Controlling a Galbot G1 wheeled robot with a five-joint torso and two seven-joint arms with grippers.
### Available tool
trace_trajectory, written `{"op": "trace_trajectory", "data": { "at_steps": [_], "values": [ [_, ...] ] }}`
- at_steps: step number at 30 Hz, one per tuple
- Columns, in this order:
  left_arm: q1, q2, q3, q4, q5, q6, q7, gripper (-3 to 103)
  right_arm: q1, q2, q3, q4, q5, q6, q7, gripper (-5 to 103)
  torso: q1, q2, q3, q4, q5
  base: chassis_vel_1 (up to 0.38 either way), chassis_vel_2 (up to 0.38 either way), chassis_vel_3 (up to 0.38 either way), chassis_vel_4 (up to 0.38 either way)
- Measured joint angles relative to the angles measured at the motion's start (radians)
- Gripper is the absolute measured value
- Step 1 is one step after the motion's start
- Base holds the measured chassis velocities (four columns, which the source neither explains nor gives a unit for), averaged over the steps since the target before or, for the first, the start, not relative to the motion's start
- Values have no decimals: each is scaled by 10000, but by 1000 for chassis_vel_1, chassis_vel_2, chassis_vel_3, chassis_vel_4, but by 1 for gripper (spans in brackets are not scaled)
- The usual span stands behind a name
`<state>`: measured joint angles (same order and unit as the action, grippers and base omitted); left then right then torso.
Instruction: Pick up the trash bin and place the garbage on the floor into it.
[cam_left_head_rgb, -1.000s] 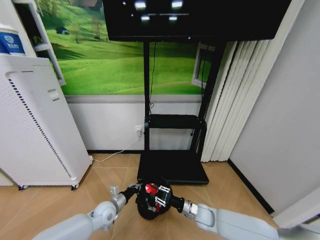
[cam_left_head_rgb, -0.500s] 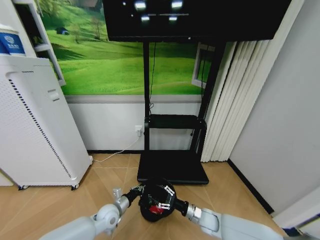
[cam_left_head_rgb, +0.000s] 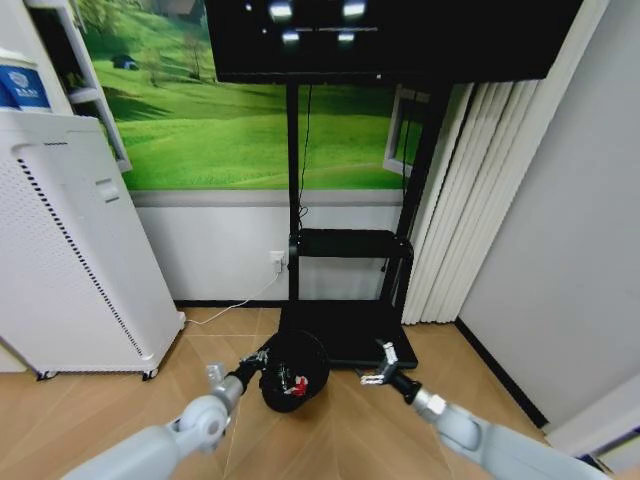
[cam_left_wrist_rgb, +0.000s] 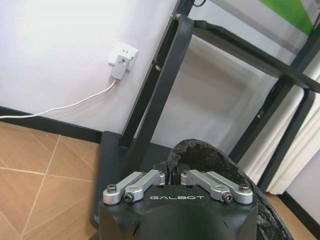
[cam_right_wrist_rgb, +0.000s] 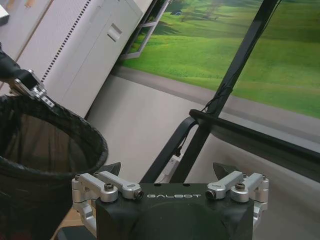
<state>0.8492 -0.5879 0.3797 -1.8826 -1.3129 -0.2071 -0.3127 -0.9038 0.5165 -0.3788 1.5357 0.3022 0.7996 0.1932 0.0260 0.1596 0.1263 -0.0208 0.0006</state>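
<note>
Progress: trash bin (cam_left_head_rgb: 294, 371) lifted, tipped, at 6 o'clock before the TV stand; red garbage (cam_left_head_rgb: 287, 380) inside, apparently all collected. Left claw (cam_left_head_rgb: 262, 357) pinched closed on the bin rim, arm extended forward. Right claw (cam_left_head_rgb: 381, 366) at 3 o'clock of bin, spread wide, empty.

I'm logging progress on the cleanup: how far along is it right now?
Nearly done, it seems. The left gripper is shut on the rim of the trash bin, and red litter lies inside. The right gripper is open and empty beside the bin. I see no litter on the floor; setting the bin down may remain.
</note>
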Motion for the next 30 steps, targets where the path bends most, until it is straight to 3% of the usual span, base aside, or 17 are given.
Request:
{"op": "trace_trajectory", "data": {
  "at_steps": [4,12,17,19,22,24,27,30],
  "values": [
    [577,471,-434,-472,175,3,16,7,-836,-203,622,284,-988,11,772,100,0,0,1,2,-6,35,-9,-57,7],
    [892,590,-766,-743,292,17,29,7,-1163,-206,647,634,-1623,16,1232,100,0,-1,0,3,-1,221,-13,-202,13],
    [1039,482,-757,-800,461,18,28,7,-1192,-201,593,684,-1764,16,1347,100,0,0,1,2,-12,397,0,-414,-1],
    [1050,432,-693,-813,516,19,26,7,-1214,-199,572,641,-1814,16,1376,100,1,-1,2,2,0,482,-4,-494,14],
    [1052,378,-636,-815,538,38,4,7,-1202,-178,550,558,-1860,16,1383,100,-1,-1,0,2,-17,501,-4,-528,27],
    [1021,319,-563,-842,554,47,-59,7,-1162,-111,477,469,-1917,16,1447,100,0,-1,0,1,2,595,5,-576,8],
    [999,279,-479,-868,559,66,-105,7,-1146,-39,431,401,-2012,16,1541,100,-1,0,-1,1,-17,599,19,-598,-30],
    [1011,213,-416,-894,572,98,-120,7,-1154,74,399,271,-2145,16,1609,100,-3,-2,0,2,2,615,94,-618,-101]
  ]
}}
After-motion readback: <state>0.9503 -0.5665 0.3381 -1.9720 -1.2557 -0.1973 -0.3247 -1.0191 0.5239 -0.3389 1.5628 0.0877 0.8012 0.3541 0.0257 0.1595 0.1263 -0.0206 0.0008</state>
